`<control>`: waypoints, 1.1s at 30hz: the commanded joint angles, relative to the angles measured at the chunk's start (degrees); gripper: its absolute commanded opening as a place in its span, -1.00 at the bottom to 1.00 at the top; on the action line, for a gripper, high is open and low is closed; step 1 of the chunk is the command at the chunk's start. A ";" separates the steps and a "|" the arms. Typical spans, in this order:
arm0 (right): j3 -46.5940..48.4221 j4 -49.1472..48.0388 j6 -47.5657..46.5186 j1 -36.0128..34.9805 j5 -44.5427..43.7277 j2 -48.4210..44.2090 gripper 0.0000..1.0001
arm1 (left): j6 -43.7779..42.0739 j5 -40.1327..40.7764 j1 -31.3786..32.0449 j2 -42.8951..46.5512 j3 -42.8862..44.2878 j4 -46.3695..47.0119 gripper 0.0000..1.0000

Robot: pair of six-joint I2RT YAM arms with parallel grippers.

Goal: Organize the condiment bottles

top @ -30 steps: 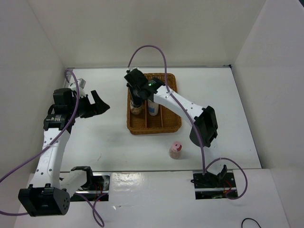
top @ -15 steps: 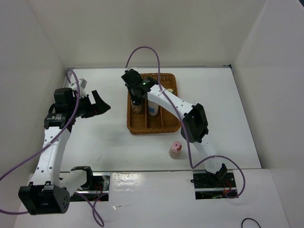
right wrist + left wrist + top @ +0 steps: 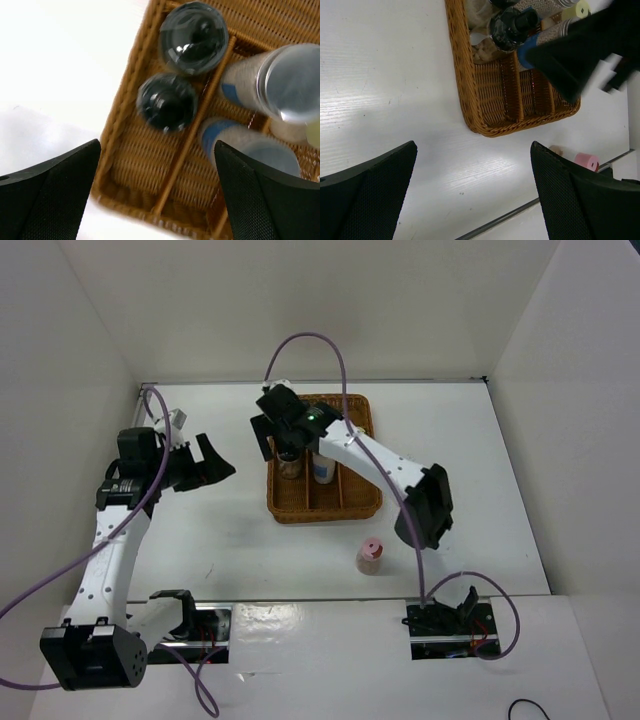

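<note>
The condiment bottles stand mostly in the brown wicker tray (image 3: 322, 512). Two black-capped ones (image 3: 193, 37) (image 3: 167, 102) share its left compartment. Two silver-capped ones (image 3: 292, 82) (image 3: 272, 155) fill the middle compartment, and a yellow-green cap (image 3: 313, 135) shows at the edge. A pink-capped bottle (image 3: 370, 556) stands alone on the table in front of the tray. My right gripper (image 3: 284, 438) hovers open over the nearer black-capped bottle (image 3: 290, 466), holding nothing. My left gripper (image 3: 207, 464) is open over the bare table left of the tray.
The tray's near halves (image 3: 520, 100) hold no bottles. White walls enclose the table on three sides. A metal strip (image 3: 520, 212) runs along the near table edge. The right arm's forearm (image 3: 385, 465) crosses above the tray.
My right gripper has opened and let go of the black-capped bottle, which now stands in the tray's left compartment. The left arm has barely shifted.
</note>
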State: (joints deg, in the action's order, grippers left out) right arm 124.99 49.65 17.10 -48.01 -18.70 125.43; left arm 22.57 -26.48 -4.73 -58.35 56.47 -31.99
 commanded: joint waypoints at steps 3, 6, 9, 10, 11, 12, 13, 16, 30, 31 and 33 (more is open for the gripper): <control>-9.91 -6.13 2.14 -4.72 3.30 -19.85 0.97 | -0.95 -1.91 -0.28 0.60 -1.35 2.46 1.00; -23.26 -10.96 5.56 -5.68 6.83 -30.48 0.97 | -0.95 -1.91 -0.28 1.22 -1.88 2.46 1.00; -38.47 -13.44 11.61 -9.90 1.76 -41.64 0.97 | -0.95 -1.91 -0.28 2.44 -2.50 2.46 1.00; -41.55 -11.61 14.77 -10.61 0.00 -43.58 0.97 | -0.42 -1.39 -0.28 2.45 -2.50 2.46 1.00; -46.71 -6.98 18.11 -10.61 -1.59 -46.21 0.97 | -0.42 -1.38 -0.28 2.45 -3.11 2.46 1.00; -48.85 -4.32 24.67 -10.61 -1.60 -47.02 0.97 | -0.42 -1.38 -0.28 2.97 -3.12 2.46 1.00; -52.18 -1.95 27.26 -11.22 -1.60 -47.64 0.97 | -0.42 -0.86 -0.28 2.98 -3.12 2.46 1.00; -55.81 7.99 37.81 -14.64 -4.94 -47.64 0.97 | -0.42 -0.85 -0.28 2.98 -3.12 2.46 1.00; -67.50 11.45 51.19 -16.50 -8.28 -63.44 0.97 | 0.11 0.38 -0.28 6.84 -3.65 1.93 1.00; -68.03 11.44 51.88 -16.50 -8.28 -64.33 0.97 | 0.63 0.38 -0.28 7.45 -3.65 1.93 1.00; -69.18 9.78 51.89 -15.28 -8.29 -64.87 0.97 | 0.64 0.38 -0.28 7.46 -3.65 1.93 1.00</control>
State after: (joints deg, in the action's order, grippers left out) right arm 57.28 61.63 66.13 -64.23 -24.60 61.82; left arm 22.74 -25.85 -4.73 -52.05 53.10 -31.44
